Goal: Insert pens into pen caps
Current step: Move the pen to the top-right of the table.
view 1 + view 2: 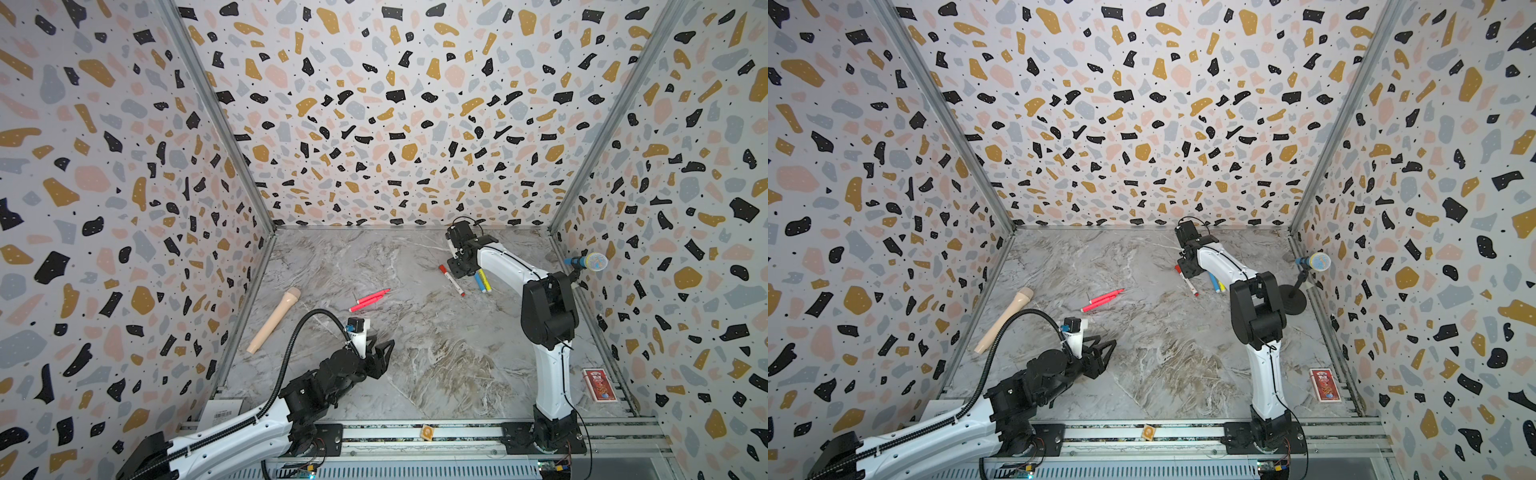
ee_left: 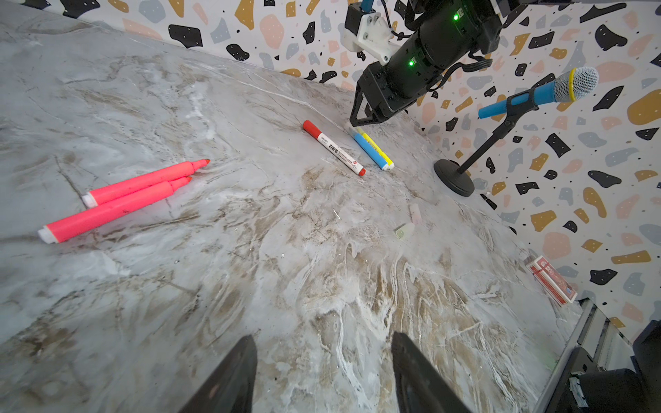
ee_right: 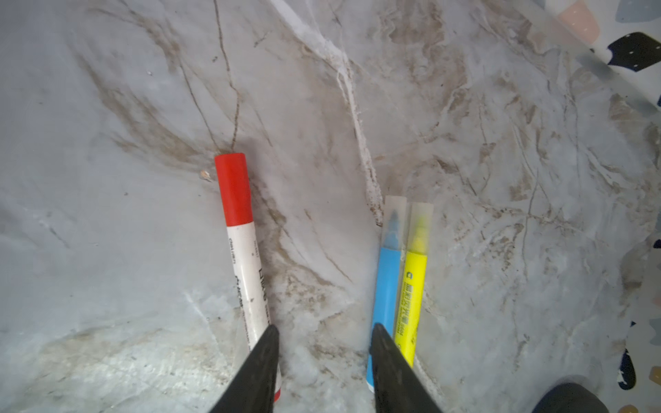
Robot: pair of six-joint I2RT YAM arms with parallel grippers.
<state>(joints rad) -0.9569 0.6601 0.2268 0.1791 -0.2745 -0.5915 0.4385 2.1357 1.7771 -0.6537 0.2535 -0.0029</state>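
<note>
While right claw (image 3: 324,327) gapes (empty), white pen (image 3: 246,271), blue pen (image 3: 388,282) flanking

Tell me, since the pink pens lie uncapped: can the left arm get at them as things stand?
Probably yes. The left gripper is open and empty, and only bare table lies between it and the two pink pens; the right gripper hovers farther back over the other pens.

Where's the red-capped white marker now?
In both top views the white marker lies a little right of the table's middle, just left of the blue pen and yellow pen, under the right gripper.
</note>
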